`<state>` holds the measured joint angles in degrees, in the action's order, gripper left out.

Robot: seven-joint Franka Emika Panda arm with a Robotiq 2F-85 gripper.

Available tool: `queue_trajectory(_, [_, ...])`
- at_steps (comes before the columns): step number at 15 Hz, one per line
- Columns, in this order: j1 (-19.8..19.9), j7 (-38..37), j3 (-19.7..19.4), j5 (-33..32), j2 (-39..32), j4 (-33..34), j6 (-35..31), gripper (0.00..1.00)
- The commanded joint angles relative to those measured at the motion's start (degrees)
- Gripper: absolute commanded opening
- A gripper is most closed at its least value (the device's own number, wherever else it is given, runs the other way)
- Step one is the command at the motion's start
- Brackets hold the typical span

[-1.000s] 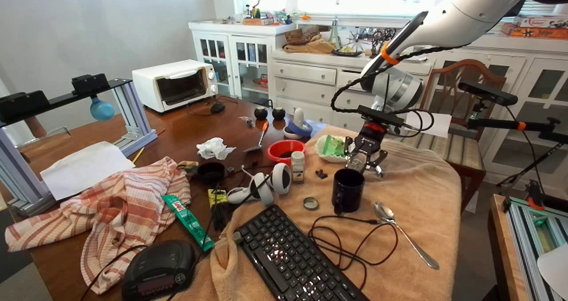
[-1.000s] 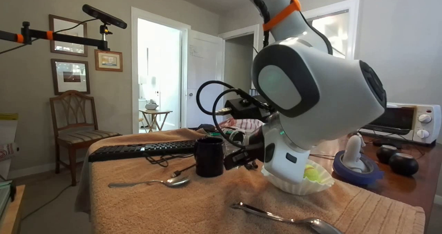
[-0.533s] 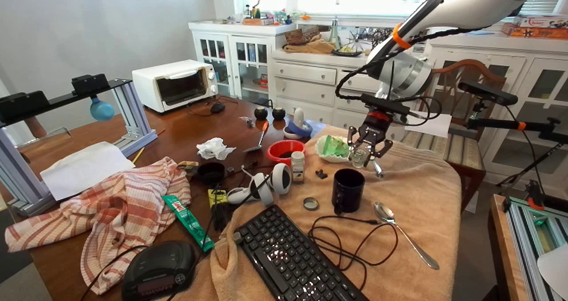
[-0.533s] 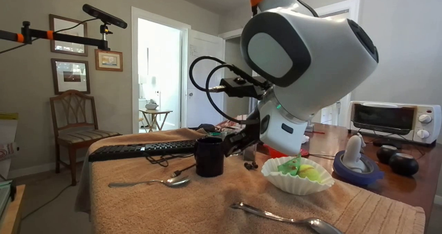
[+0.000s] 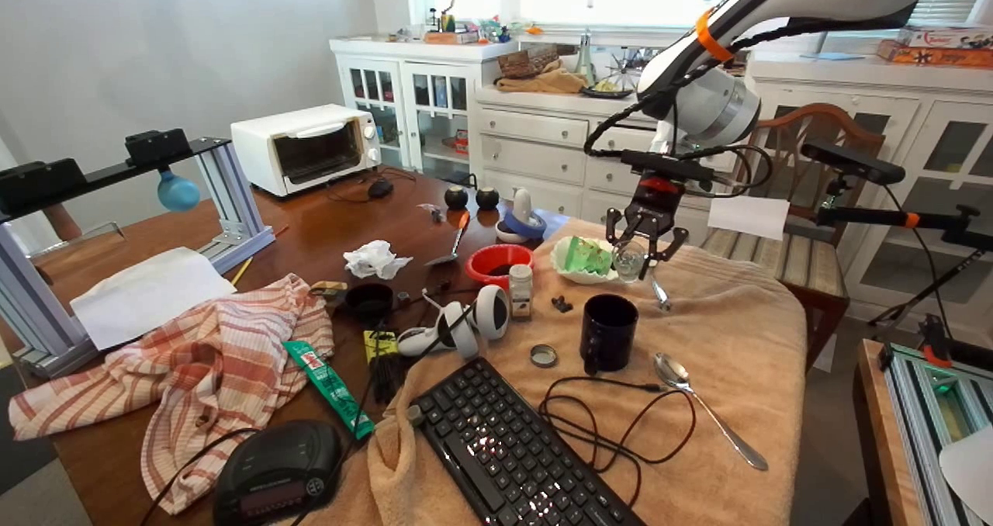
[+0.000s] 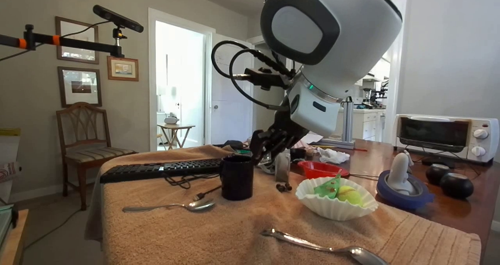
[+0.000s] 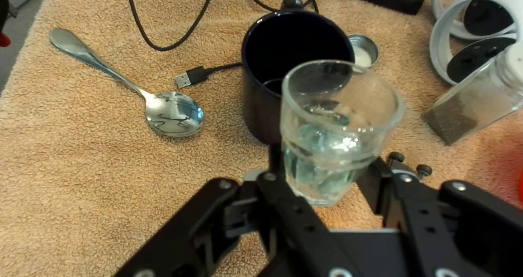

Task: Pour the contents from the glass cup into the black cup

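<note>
Above the towel, near the black cup, held the glass cup clamped in the gripper, with clear liquid inside. Looked like the carrying step, before any pour; seemed to call next for aligning over the black cup, then tilting slowly.

A home: white cabinets, framed pictures
</note>
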<state>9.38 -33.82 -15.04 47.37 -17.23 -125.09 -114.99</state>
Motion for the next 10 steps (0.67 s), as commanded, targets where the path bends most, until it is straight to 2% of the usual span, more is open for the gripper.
queue_trajectory(1, [0.8,-0.1,0.6,-0.2,-0.1,0.1,0.0,0.47])
queue_trajectory(2, [0.9,-0.1,0.6,-0.2,-0.2,0.1,0.0,0.22])
queue_trajectory(10, [-2.5,-9.7,1.7,-8.1,-0.3,1.3,-5.4,0.22])
